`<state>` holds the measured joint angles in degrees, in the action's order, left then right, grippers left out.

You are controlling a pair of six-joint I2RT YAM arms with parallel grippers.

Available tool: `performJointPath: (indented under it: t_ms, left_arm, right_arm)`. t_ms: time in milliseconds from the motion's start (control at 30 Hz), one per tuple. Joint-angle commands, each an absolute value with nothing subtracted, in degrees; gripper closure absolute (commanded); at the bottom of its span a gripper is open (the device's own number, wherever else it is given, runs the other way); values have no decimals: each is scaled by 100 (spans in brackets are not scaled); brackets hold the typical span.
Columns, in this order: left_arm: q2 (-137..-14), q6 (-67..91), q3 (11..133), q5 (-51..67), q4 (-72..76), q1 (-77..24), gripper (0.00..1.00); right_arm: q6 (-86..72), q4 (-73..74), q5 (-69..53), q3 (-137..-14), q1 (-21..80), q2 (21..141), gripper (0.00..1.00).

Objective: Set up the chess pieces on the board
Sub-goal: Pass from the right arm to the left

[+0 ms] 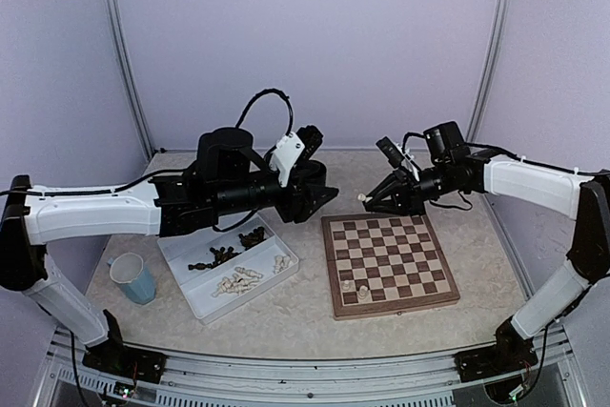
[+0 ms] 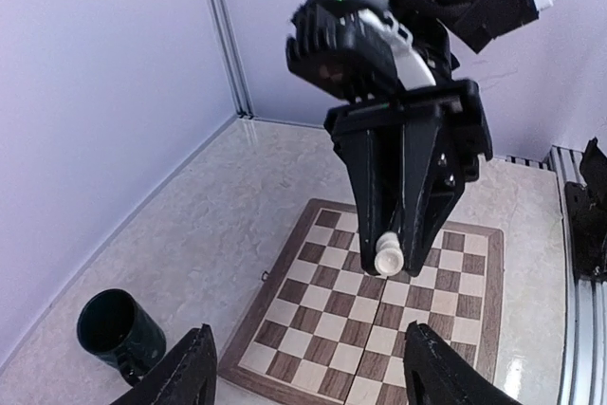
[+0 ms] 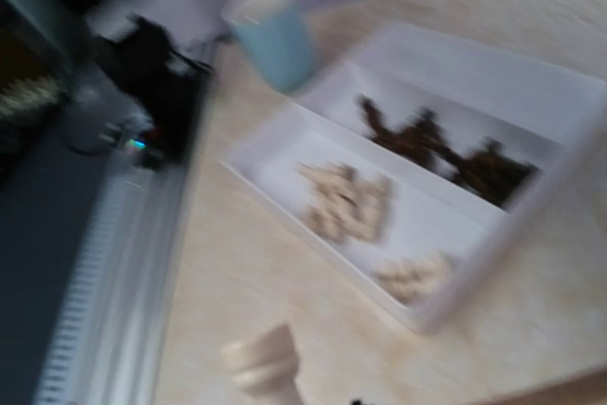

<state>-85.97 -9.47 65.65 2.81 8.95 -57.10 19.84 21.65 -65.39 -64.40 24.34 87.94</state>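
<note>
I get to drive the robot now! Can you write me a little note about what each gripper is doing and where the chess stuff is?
Left gripper: open, holding nothing, raised to the left of the board.
Right gripper: shut on a small cream chess piece, in the air over the far-left edge of the square wooden chessboard.
Things: the white divided tray holds dark brown pieces in one compartment and cream pieces in another.
Done: two small pieces stand near the board's near-left corner.
Left: set down the held piece, then nearly all of both sets.
</note>
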Motion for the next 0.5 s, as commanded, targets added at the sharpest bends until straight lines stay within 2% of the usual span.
performJointPath:
  t_ms: [0, 167, 467]
  left_arm:
    - [-9066, -1125, 6776, 821, 1623, -5788, 34]
    - [-9329, -1137, 6896, 1290, 1809, -5798, 39]
    - [-9637, -1151, 7195, 1863, 1488, -5809, 52]
  right_arm:
    - [1529, 1669, -7559, -6294, 2334, 8581, 95]
    - [1523, 1613, -7620, -6245, 2329, 8598, 95]
    - [1793, 1744, -7471, -6120, 2329, 8501, 93]
